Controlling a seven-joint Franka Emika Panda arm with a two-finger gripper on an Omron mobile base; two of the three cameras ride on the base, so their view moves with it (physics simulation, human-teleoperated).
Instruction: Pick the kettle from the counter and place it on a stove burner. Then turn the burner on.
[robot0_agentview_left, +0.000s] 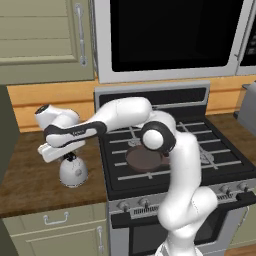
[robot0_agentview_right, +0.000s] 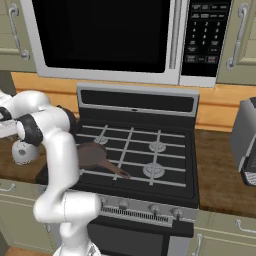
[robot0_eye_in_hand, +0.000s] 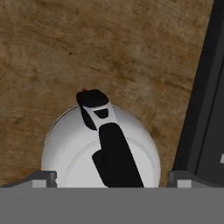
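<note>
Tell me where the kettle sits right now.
The kettle stands on the counter just left of the stove, directly under the pincer. In the hand view it lies below the pincer tips, beside the stove's black edge.

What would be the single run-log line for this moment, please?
phase: reaching for kettle | gripper: directly above its handle, grasp state unclear | kettle: on counter, left of stove | pan: on front-left burner

Below the claw, the glossy white kettle (robot0_eye_in_hand: 78, 148) carries a black handle (robot0_eye_in_hand: 109, 148) on the brown wood-grain counter (robot0_eye_in_hand: 109, 48); beside it, the black stove (robot0_eye_in_hand: 205, 100).
</note>
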